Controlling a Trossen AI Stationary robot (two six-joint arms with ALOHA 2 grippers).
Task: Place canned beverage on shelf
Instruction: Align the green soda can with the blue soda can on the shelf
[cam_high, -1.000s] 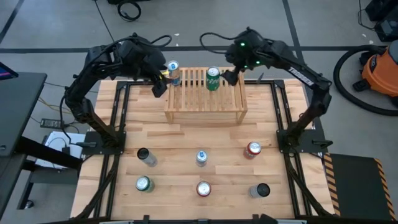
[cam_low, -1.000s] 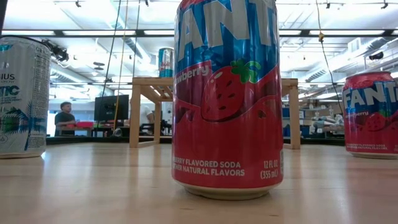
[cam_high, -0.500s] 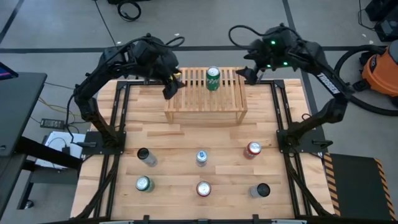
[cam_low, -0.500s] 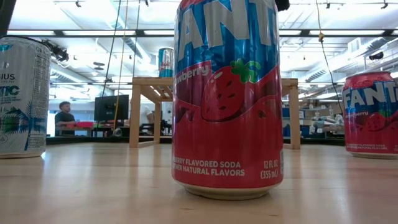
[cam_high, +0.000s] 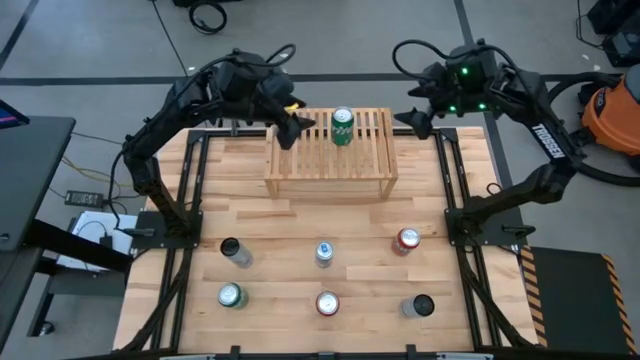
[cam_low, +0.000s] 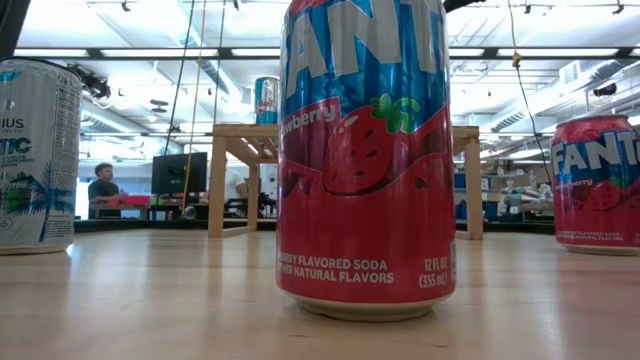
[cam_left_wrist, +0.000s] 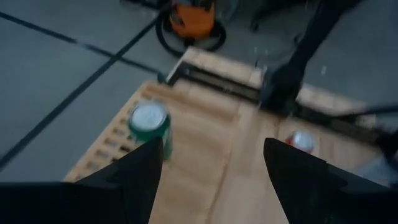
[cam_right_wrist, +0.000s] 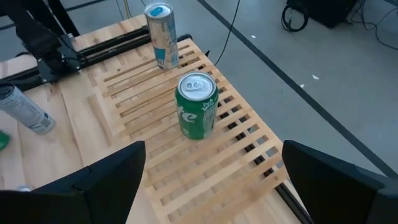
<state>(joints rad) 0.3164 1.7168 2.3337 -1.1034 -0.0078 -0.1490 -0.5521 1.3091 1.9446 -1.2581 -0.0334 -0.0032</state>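
Shelf (cam_high: 330, 160) carrying green can (cam_high: 343, 125) and slim can (cam_right_wrist: 160, 35); left gripper (cam_high: 292, 130) apart, empty; right gripper (cam_high: 418, 122) apart, empty.

Low view, center: red/blue can (cam_low: 365, 160) reads "FANT…" (top cut off), "…berry" on a red band, "BERRY FLAVORED SODA", "…HER NATURAL FLAVORS", "12 FL OZ (355 mL)". At 3 o'clock from it, second red can (cam_low: 597, 185): "FANT…" plus a small line under it, too small to read. At 9 o'clock, white can (cam_low: 38, 155): partial "…IUS", "…TC". Other views: can labels not legible.
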